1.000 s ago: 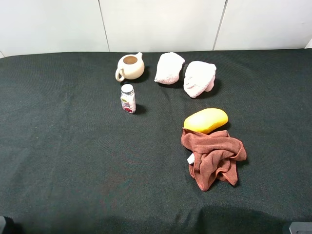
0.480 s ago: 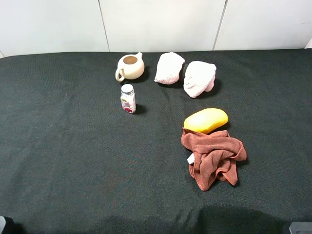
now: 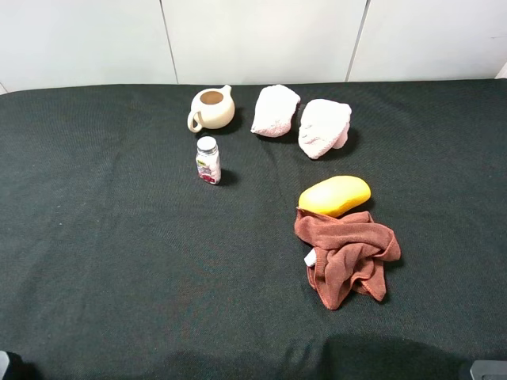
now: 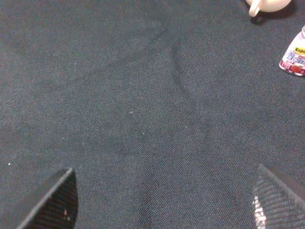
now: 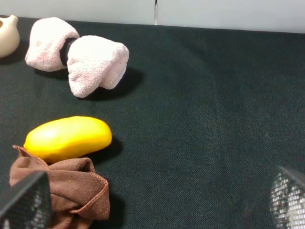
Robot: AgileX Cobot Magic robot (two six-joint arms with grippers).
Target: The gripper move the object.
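A yellow mango-shaped object (image 3: 334, 195) lies right of centre on the black cloth, touching a crumpled brown cloth (image 3: 346, 256) just in front of it; both also show in the right wrist view, the mango (image 5: 68, 138) and the brown cloth (image 5: 71, 198). A small white bottle (image 3: 207, 160) stands upright left of centre, and it also shows in the left wrist view (image 4: 295, 55). My left gripper (image 4: 164, 205) is open and empty over bare cloth, well short of the bottle. My right gripper (image 5: 157, 200) is open and empty, short of the mango.
A cream teapot (image 3: 211, 108) stands at the back, behind the bottle. Two pink rolled towels (image 3: 275, 110) (image 3: 323, 127) lie to its right. The white wall (image 3: 261, 39) runs behind the table's far edge. Both arms sit at the near corners, barely in the high view.
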